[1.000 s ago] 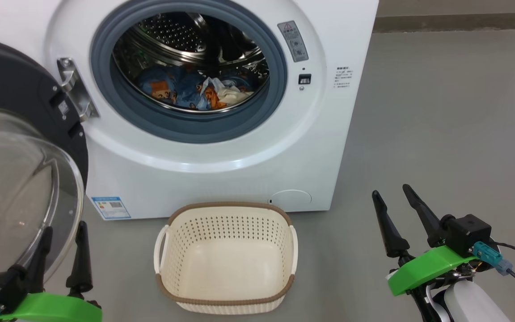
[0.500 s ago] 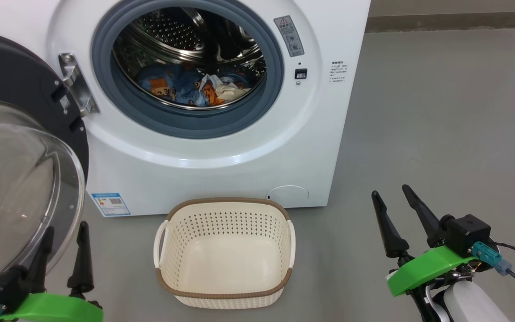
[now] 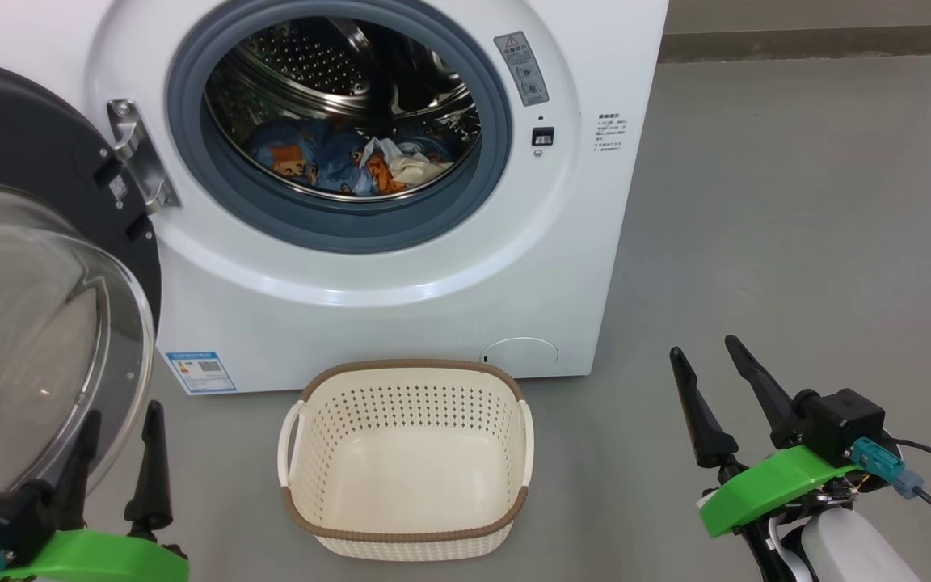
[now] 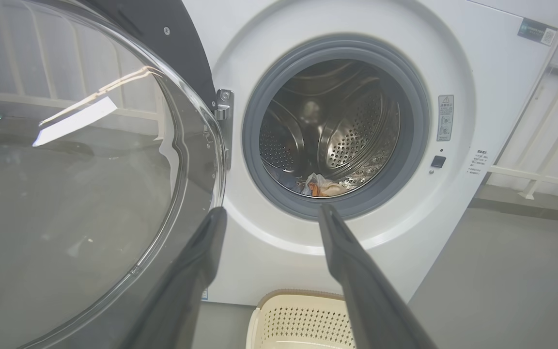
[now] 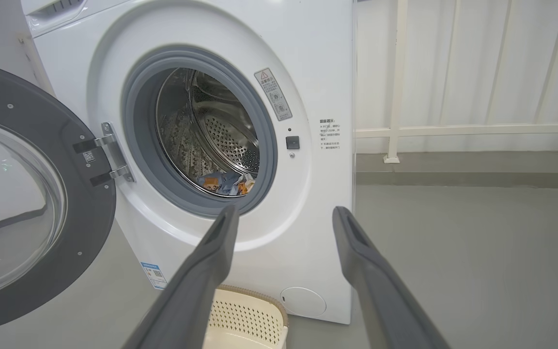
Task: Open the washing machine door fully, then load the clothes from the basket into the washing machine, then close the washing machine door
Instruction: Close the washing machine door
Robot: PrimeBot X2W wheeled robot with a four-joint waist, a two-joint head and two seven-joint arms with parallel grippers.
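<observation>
Almost nothing has changed over the last second. The head view has only drifted a little, which is the camera shifting, not the things. My left fingers [image 3: 150,469], at the lower left of the head view, stay spread apart and hold nothing. My right fingers [image 3: 700,412], at the lower right, are likewise apart and empty over the grey floor [image 3: 797,202].

The small cream-white perforated plastic basket with the brown rim band [image 3: 409,368] sits at the bottom centre, on the floor just in front of the big white boxy front-loading washing machine [image 3: 401,315]. I see nothing inside it. The light blue clothes printed with orange-brown bears [image 3: 328,158], with a cream piece among them, lie low in the steel perforated drum [image 3: 312,56], upper centre. The large round door with its glossy black ring and bulging clear glass bowl [image 3: 21,137] stands swung wide at the left edge, just beside my left fingers.

I judge loading finished, so closing the door is what remains. My left fingers look best placed to push it round.
</observation>
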